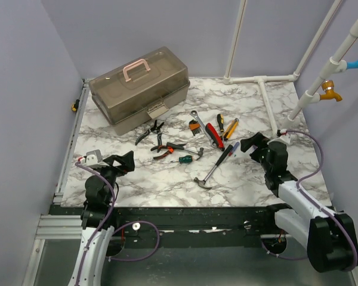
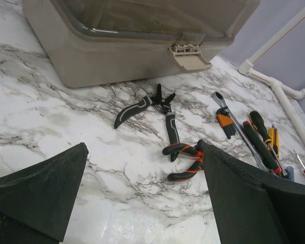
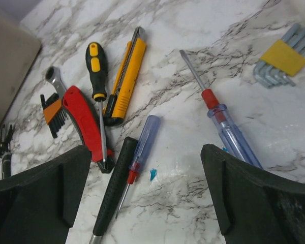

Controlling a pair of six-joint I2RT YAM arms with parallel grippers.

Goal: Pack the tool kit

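At the back left of the worktop the toolbox stands shut, its latch facing the arms. It lies ahead and a little right of the left gripper, the nearer one, which is spread wide and holds nothing. Loose tools lie between the arms. The hammer slants handle-first toward the right gripper, just beside it, which is also spread and empty.
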